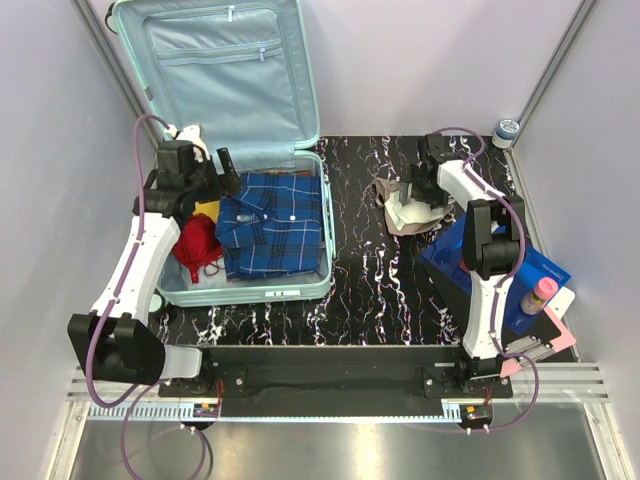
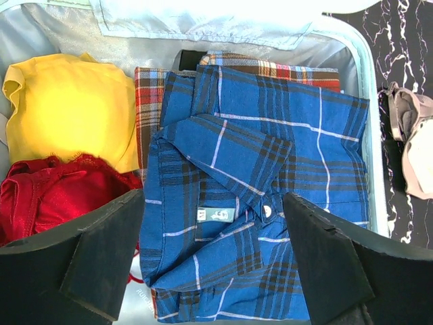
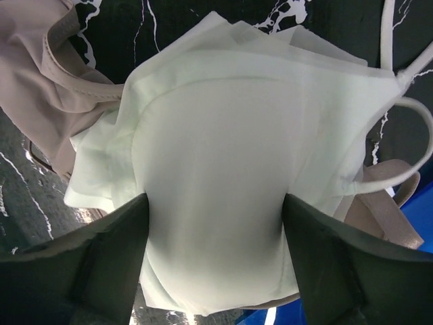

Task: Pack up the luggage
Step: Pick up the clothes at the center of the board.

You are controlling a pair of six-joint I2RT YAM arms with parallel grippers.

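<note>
Jaws parted wide on both arms: left gripper (image 2: 213,203) over the blue plaid shirt (image 2: 270,156) inside the luggage (image 1: 250,292), right gripper (image 3: 215,203) astride a white garment (image 3: 216,135) on the table (image 1: 370,290), pad contact with the cloth impossible to judge. Luggage lying open at the table's far left, lid raised, also holding a yellow garment (image 2: 67,108) and a red garment (image 2: 61,196), with a red checked cloth (image 2: 149,101) mostly buried under the shirt. Beige garment (image 3: 47,81) half covered by the white one; blue box (image 1: 545,265) largely hidden behind the right arm.
</note>
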